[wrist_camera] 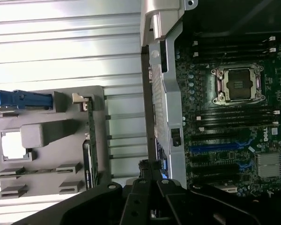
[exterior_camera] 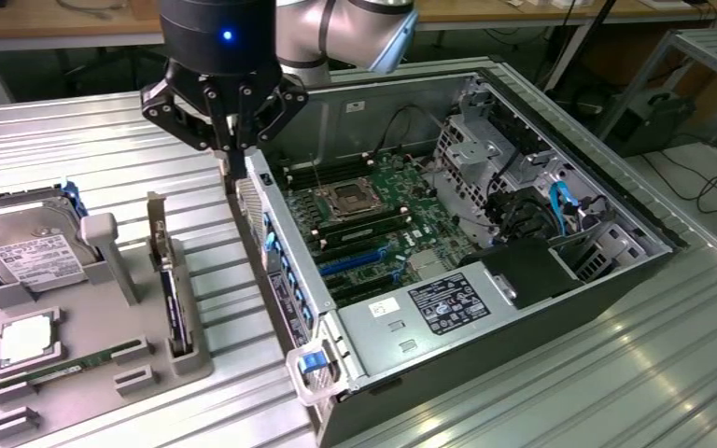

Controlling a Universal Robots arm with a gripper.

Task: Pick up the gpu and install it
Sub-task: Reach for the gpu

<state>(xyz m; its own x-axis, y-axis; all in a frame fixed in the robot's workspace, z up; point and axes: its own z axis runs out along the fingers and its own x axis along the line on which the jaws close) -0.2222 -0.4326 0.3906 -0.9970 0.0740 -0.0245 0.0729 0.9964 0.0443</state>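
Note:
The gpu (exterior_camera: 173, 297) stands on edge in a slot of the grey tray (exterior_camera: 97, 373), a thin dark card with its silver bracket (exterior_camera: 156, 222) at the far end. The wrist view shows the gpu (wrist_camera: 89, 140) edge-on in that same tray (wrist_camera: 46, 136). My gripper (exterior_camera: 225, 149) hangs above the rear wall of the open computer case (exterior_camera: 508, 308), to the right of the card and apart from it. The fingers are shut together with nothing between them. From the wrist view, my gripper (wrist_camera: 149, 165) sits over the case's rear wall (wrist_camera: 166, 93).
The tray also holds a hard drive (exterior_camera: 29, 250), a processor (exterior_camera: 29, 341) and a memory stick (exterior_camera: 66, 369). Inside the case lie the motherboard (exterior_camera: 377, 219) with blue expansion slots (exterior_camera: 358, 259) and a silver-grey power supply (exterior_camera: 527, 271). A ribbed metal table (exterior_camera: 558, 392) surrounds everything.

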